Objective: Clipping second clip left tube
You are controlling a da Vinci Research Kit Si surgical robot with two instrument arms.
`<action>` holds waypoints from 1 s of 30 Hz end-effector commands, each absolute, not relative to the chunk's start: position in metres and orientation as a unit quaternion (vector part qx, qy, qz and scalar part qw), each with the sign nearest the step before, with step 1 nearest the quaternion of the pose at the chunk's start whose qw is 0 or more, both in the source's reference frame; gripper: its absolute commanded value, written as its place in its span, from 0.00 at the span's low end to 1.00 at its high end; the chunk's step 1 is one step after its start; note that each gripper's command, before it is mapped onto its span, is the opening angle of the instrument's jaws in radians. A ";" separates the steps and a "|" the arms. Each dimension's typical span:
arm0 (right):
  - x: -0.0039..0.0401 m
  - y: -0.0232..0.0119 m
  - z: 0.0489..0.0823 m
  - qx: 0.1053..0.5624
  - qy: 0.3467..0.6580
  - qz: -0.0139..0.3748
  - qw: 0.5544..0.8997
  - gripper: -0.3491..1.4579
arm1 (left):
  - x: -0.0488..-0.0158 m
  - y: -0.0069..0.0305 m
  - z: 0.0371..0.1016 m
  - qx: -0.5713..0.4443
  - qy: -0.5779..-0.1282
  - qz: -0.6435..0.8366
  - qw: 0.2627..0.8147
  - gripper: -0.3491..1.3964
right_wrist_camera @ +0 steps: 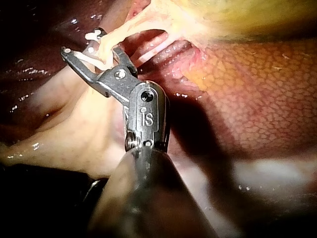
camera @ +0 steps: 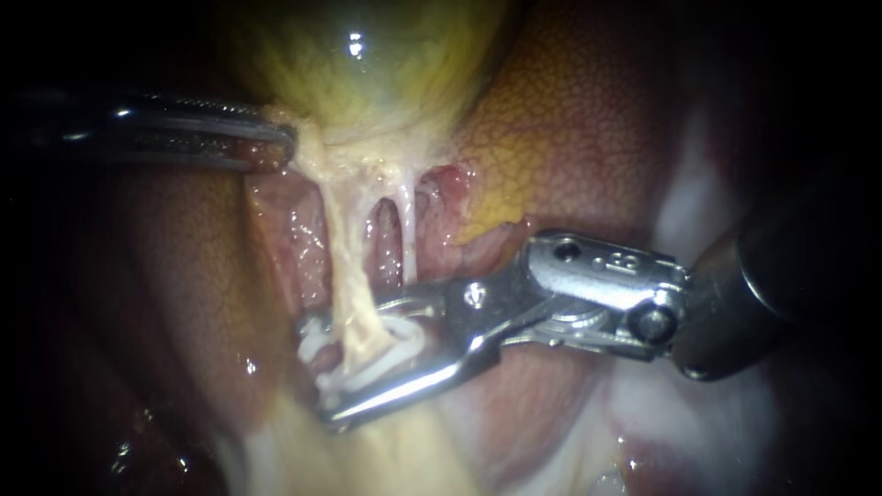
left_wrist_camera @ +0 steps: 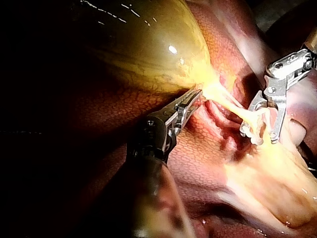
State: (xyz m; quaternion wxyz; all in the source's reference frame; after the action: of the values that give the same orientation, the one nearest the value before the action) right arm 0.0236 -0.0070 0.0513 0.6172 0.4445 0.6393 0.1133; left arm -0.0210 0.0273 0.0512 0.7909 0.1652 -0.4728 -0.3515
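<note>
Endoscope view: left instrument (camera: 280, 147) enters from the left with its jaws closed on the neck of the gallbladder (camera: 367, 64), and the neck looks taut. Two strands run down from that neck: the thicker left tube (camera: 347, 266) and, just beside it, the thin right tube (camera: 407, 234). The right instrument (camera: 322, 372) has its jaws standing apart across the lower left tube. They carry a white clip (camera: 390, 360) that touches both jaws and is not yet pressed flat. Whether part of the white there is a separate clip already on the tube cannot be told.

Left wrist view: the grip at the gallbladder neck is confirmed. The clip-bearing jaws straddle the stretched tube ahead of it, with liver (left_wrist_camera: 208, 163) beneath.

Right wrist view: the tube passes between the jaws, and their tips appear to clear it on the far side.

Risks, as judged: the upper jaw lies near the foot of the right tube, so closing here could catch that strand. If the left grip slackens, the tube could sag and the clip seat askew. Pale fatty tissue around the tube's base crowds the jaws and hides what lies behind them.
</note>
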 end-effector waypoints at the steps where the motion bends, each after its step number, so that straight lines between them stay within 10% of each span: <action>1: 0.0236 -0.0070 0.0513 0.448 0.637 0.118 0.616 0.35 | -0.0209 0.0273 0.0512 0.165 -0.473 -0.352 0.791 0.00; 16: 0.0230 -0.0066 0.0520 0.465 0.622 0.146 0.613 0.00 | -0.0209 0.0273 0.0512 0.165 -0.473 -0.352 0.791 0.00; 30: 0.0230 -0.0065 0.0528 0.463 0.619 0.153 0.616 0.00 | -0.0209 0.0273 0.0512 0.165 -0.473 -0.352 0.791 0.00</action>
State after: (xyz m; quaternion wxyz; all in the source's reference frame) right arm 0.0230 -0.0065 0.0528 0.6158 0.4628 0.6189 0.1533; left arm -0.0209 0.0273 0.0512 0.7909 0.1653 -0.4729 -0.3515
